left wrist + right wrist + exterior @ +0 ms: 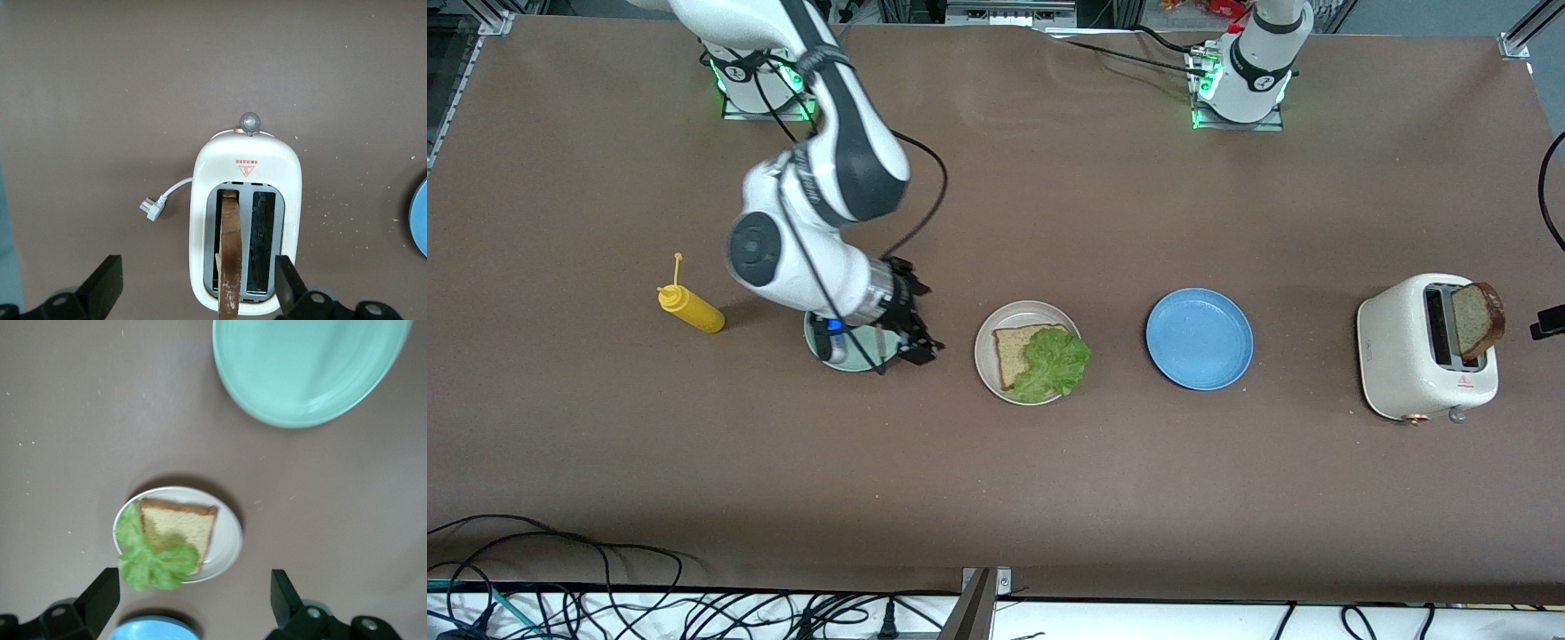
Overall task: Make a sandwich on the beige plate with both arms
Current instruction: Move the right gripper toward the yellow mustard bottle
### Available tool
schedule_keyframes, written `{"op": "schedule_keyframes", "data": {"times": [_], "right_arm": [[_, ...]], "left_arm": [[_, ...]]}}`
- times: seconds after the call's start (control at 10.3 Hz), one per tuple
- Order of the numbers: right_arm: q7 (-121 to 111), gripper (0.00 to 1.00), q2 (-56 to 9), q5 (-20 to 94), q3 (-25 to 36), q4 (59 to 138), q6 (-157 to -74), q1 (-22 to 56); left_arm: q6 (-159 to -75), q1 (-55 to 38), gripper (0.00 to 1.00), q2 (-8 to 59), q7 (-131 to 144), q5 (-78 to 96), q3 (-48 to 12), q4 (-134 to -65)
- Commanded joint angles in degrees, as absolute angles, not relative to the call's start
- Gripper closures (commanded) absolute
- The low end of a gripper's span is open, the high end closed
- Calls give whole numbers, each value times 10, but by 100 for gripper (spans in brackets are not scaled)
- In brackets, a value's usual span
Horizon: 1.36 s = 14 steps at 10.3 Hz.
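Observation:
The beige plate holds one bread slice with a ruffled lettuce leaf lying partly over it. A second bread slice stands in a slot of the white toaster. My right gripper hangs open and empty over the edge of the mint-green plate, beside the beige plate. Its wrist view shows the beige plate, the bread and the lettuce. My left gripper is open above the toaster, its fingers apart on either side of the standing slice.
A blue plate lies between the beige plate and the toaster. A yellow squeeze bottle lies at the right arm's end, beside the mint-green plate. The toaster's unplugged cord rests on the brown table. Cables run along the table's front edge.

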<state>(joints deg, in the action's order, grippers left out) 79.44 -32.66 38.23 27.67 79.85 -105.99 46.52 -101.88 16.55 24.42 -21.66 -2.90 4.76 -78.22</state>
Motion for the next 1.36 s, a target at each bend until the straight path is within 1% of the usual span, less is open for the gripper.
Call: {"op": "schedule_keyframes", "data": {"times": [0.0,0.29,0.48,0.68,0.87,1.07,1.26], "right_arm": [[676,0,-278,376,352,821,-939,468],[447,0,-265,379,487,823,-782,467],[286,0,-266,377,559,826,-716,452],[155,0,-269,369,594,831,-693,426],[-11,0,-272,362,617,866,-699,398],[-153,0,-273,353,618,888,-713,360],[-312,0,-279,353,618,915,-754,330]], "left_arm": [[-986,170,0,218,-221,-41,42,-786],[-984,171,0,218,-223,-41,42,-784],[-983,171,0,218,-223,-40,42,-790],[-983,167,0,218,-218,-40,41,-788],[-984,165,0,218,-219,-40,40,-787],[-984,165,0,218,-222,-40,40,-787],[-984,166,0,218,-223,-40,41,-786]]}}
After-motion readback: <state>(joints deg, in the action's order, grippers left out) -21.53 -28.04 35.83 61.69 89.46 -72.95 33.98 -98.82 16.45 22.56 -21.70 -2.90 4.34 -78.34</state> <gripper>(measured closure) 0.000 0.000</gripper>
